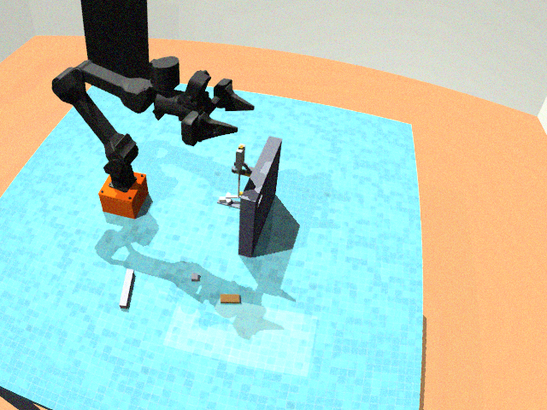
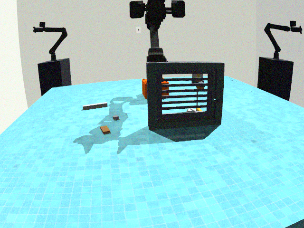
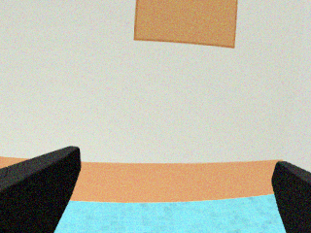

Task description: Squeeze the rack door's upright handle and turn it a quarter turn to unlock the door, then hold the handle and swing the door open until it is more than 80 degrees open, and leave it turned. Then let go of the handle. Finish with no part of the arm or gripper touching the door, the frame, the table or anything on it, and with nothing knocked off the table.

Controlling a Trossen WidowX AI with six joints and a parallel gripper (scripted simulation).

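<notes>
Apparently nothing is unlocked yet: the hand (image 1: pixel 245 118) (image 3: pixel 179 167) is spread and well apart from the upright handle (image 1: pixel 239 157) on the closed-looking rack door's near side, leaving squeezing, turning, swinging and release.

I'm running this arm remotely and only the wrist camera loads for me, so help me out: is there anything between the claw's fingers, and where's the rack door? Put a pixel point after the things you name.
Observer: Nothing is between the fingers; the claw (image 1: pixel 245 118) is open, and the top view shows the dark door frame (image 1: pixel 247 225) (image 2: pixel 185 122) standing upright on the blue mat (image 1: pixel 361 265) (image 2: pixel 152 184).
Operator: I can't see any loose things either. Are there some?
Observer: Yes, the exterior view shows a white bar (image 1: pixel 126 289) (image 2: pixel 95 106) lying on the mat.
Operator: And what is the arm standing on?
Observer: An orange base (image 1: pixel 116 205) (image 2: pixel 144 88), seen in the top view.
</notes>
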